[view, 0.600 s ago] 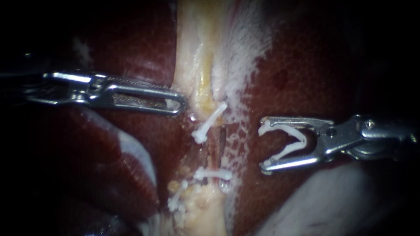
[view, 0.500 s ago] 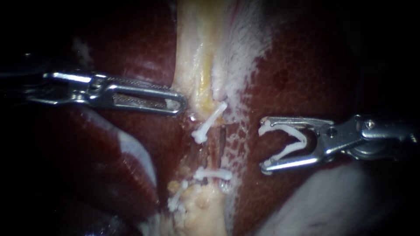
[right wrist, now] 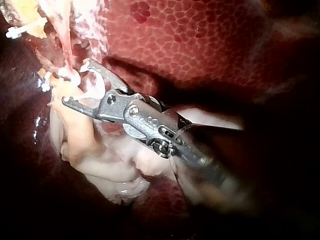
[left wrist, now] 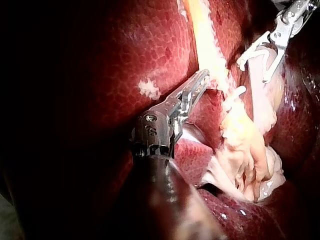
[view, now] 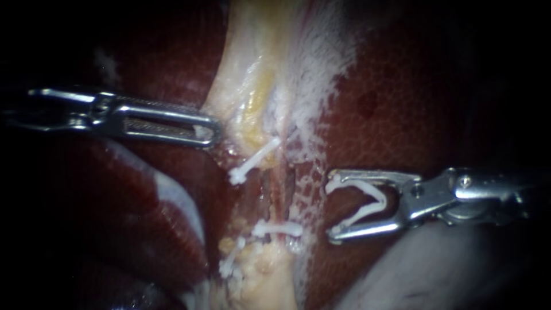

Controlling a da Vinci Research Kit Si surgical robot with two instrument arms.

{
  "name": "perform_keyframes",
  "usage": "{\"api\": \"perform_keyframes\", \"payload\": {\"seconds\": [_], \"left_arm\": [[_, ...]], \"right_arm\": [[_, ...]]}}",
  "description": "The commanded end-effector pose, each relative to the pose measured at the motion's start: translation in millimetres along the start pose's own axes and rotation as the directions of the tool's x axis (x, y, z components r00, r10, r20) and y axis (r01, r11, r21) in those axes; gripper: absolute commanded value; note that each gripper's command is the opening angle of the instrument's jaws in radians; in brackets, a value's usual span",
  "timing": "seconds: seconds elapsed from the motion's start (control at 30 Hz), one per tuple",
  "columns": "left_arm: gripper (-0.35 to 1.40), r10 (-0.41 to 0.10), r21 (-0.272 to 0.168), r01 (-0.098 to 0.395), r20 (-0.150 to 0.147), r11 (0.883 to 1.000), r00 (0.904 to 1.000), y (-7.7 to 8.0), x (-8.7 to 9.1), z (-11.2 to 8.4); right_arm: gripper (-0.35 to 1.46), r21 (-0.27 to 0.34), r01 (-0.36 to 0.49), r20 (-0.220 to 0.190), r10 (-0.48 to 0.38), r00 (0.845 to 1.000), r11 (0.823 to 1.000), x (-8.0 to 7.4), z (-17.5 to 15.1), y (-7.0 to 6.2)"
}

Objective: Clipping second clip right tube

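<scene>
Nothing legible stands on the liver (view: 402, 86), on the pale tissue (view: 252, 57), on the white clips (view: 252, 162) closed across it, or on the open clip (view: 367, 201) seated in the right instrument (right wrist: 75, 84). The only marks are engraved in the instruments' metal. In the left wrist view a small engraved mark (left wrist: 151, 131) sits on the left instrument (left wrist: 202, 79), on the wrist block near its shaft-side edge, just beside a round pin. In the right wrist view a short engraved row (right wrist: 150, 125) runs along the right instrument's body, behind the pivot screw. Both appear to be stamped characters, too small to make out.
</scene>
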State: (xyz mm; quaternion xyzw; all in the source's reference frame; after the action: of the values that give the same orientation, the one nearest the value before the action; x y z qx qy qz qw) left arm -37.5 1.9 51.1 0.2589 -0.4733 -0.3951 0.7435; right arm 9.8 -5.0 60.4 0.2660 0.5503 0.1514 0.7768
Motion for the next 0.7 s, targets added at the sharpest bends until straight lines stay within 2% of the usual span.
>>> {"api": "perform_keyframes", "payload": {"seconds": [0.03, 0.2, 0.37, 0.7], "left_arm": [[-0.16, -0.003, 0.004, 0.002, 0.009, 1.0, 1.0, -0.3, -0.3, -0.4], [-0.16, -0.014, 0.004, 0.014, 0.031, 1.0, 0.9994, -2.0, -1.7, -2.6], [-0.16, -0.019, 0.004, 0.019, 0.04, 1.0, 0.999, -3.2, -2.3, -3.7], [-0.16, -0.02, 0.0, 0.02, 0.042, 1.0, 0.9989, -3.2, -2.3, -4.0]], "right_arm": [[0.6, 0.002, -0.002, 0.001, 0.002, 1.0, 1.0, -0.2, 0.4, 0.0], [0.6, 0.015, -0.013, 0.005, 0.013, 1.0, 1.0, -0.8, 2.3, 0.0], [0.6, 0.023, -0.022, 0.007, 0.022, 1.0, 0.999, -0.8, 3.7, 0.3], [0.6, 0.041, -0.028, 0.012, 0.028, 1.0, 0.999, -0.9, 6.2, 0.7]]}}
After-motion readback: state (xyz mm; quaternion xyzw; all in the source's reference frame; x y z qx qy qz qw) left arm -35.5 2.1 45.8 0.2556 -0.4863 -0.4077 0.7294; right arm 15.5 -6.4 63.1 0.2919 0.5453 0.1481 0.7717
